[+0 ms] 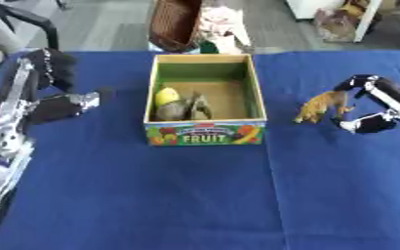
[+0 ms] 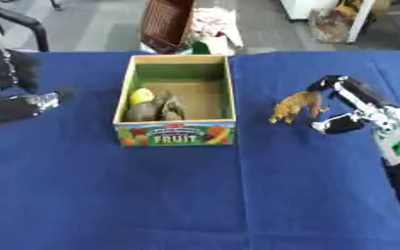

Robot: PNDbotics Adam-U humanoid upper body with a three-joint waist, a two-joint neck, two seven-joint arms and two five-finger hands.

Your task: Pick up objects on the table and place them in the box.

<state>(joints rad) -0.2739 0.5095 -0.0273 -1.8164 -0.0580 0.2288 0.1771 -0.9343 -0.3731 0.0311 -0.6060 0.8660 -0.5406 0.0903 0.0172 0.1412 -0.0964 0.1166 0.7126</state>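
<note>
We see the right hand (image 2: 344, 110) at 3 o'clock of the box (image 1: 205, 128), fingers and thumb curled around the rear of the toy animal (image 1: 322, 105), which stands on the blue counter (image 1: 237, 195); whether they touch it we cannot tell. The left hand (image 1: 56, 103) idles at 9 o'clock, fingers relaxed, holding nothing. We judge the risk is closing on the hindquarters only, so the toy tips or swings and snags the box wall.
</note>
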